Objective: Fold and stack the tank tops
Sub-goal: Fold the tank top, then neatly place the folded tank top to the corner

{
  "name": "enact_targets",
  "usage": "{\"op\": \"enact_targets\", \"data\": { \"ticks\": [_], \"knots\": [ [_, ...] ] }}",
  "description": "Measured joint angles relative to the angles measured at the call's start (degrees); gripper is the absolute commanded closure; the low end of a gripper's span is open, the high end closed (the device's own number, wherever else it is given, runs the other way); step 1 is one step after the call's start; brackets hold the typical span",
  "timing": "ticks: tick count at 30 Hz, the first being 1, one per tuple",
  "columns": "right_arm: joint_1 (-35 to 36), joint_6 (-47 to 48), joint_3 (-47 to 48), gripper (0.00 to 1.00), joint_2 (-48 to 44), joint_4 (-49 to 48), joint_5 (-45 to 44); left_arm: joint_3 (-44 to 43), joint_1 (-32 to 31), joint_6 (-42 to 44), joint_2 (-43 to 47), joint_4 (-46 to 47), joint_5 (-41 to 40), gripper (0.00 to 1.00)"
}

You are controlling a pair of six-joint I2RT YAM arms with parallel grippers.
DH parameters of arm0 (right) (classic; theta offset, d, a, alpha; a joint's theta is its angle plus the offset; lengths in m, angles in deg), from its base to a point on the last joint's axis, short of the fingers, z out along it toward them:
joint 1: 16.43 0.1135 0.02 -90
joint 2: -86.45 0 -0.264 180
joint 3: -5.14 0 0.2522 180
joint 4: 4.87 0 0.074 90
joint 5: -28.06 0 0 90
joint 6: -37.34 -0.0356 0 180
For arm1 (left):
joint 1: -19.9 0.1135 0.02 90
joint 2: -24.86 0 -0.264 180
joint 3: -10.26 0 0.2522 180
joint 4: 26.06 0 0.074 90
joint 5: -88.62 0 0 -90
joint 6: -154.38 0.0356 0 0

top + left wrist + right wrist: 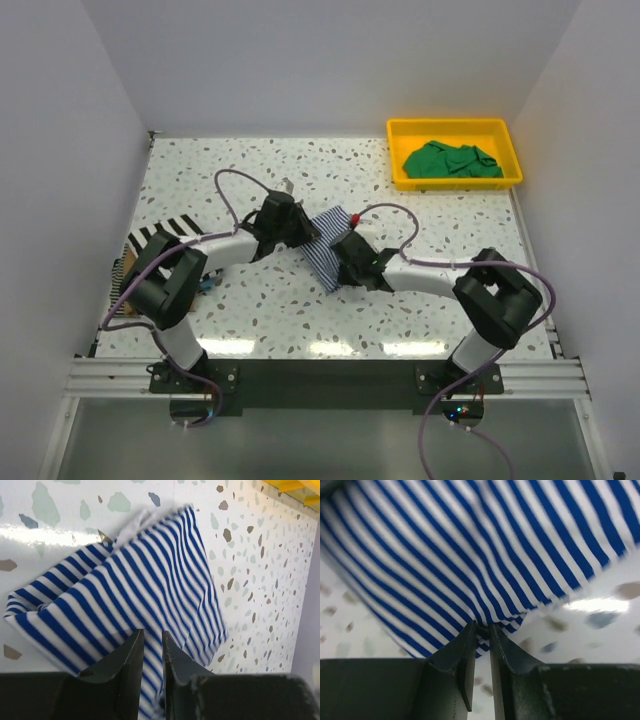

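I have the thin navy-white striped tank top [328, 245] mid-table, slung between my two arms. The left gripper [151, 637] is pinched on its left edge, with cloth running down between the fingers. The right gripper [481, 630] is nipped tight on the near hem. The cloth's long axis runs far to near on a slight slant, with the right gripper closer to the near end than the left. The fold, I judge, depends on carrying one held edge across that axis onto the other.
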Motion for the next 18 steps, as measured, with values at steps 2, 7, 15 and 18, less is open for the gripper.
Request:
{"op": "enact_targets", "data": {
  "ticks": [2,7,15,18],
  "knots": [
    [5.9,-3.2,-0.7,0.79,-0.3,-2.1,0.5,-2.3,0.0,0.9,-1.9,-1.7,-0.2,0.75],
    [12.0,-5.8,-0.3,0.66,-1.7,-2.7,0.1,-11.1,0.8,4.9,-9.4,-5.2,2.2,0.73],
    [9.6,1.0,4.5,0.58,-10.2,2.4,-3.9,-15.5,2.8,9.4,-9.1,-10.5,4.9,0.51],
    [9.2,5.4,10.6,0.6,-8.1,4.0,-3.6,-12.9,3.2,9.2,-2.1,-11.9,2.5,0.46]
  ]
}}
